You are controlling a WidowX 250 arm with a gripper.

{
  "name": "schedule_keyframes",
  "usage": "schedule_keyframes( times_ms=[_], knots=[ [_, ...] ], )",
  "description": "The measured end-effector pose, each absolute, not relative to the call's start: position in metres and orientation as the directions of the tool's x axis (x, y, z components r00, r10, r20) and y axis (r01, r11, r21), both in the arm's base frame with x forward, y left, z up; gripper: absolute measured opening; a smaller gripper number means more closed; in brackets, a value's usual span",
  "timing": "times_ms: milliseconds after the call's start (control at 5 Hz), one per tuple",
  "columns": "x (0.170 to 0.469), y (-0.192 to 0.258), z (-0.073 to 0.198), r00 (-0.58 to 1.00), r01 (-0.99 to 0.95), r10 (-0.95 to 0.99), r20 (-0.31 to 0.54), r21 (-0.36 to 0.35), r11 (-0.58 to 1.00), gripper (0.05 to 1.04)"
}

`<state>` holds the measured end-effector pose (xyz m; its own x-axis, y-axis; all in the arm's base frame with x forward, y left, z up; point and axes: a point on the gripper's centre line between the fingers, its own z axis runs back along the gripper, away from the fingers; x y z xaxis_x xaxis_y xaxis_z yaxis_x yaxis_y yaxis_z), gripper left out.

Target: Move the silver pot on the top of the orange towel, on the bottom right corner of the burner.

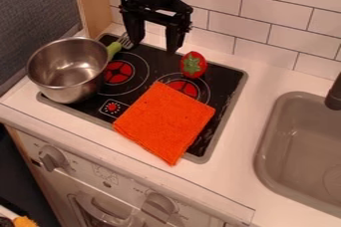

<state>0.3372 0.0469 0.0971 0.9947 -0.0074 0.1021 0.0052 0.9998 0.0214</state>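
end effector: black 2-finger gripper [154,47], hanging over the rear of the stove, pointing down; fingers spread well apart, bare gap between them, hold on nothing.
pot: round silver metal pot [67,71], upright at the left side of the stove, well apart from the towel.
pot contents: shiny bare inner wall and bottom, open to view.
towel: orange square cloth towel [163,121], lying flat at the front right of the stove, 1 corner past the front edge, another edge over part of the right ring.
stove: black flat cooktop with grey rim [224,126], 2 red-centred rings seen.
fork: silver-tined fork with green handle [115,48], behind and right of the pot; cannot tell whether they touch.
strawberry: red toy strawberry with green leafy top [193,64], on the stove, behind the right ring.
sink: grey rounded basin [266,159], right of the stove, round drain partly seen at its bottom.
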Motion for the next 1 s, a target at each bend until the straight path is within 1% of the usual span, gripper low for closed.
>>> schedule_keyframes(
  times_ms=[200, 400, 600, 800, 1000],
  knots=[
    [0.334, 0.046, 0.085, 0.998, 0.016, -0.016, 0.068, 0.012, 1.0, 1.001],
    [0.319, 0.067, 0.074, 0.997, 0.053, -0.052, 0.061, -0.013, 0.999, 1.001],
    [0.31, 0.093, 0.08, 0.995, 0.03, -0.029, 0.095, -0.002, 1.0, 1.001],
    [0.297, 0.129, 0.079, 0.995, -0.034, 0.034, 0.092, 0.003, 0.999, 1.001],
    [0.297, 0.132, 0.063, 0.998, -0.023, 0.024, 0.056, -0.009, 1.0, 1.001]
  ],
)
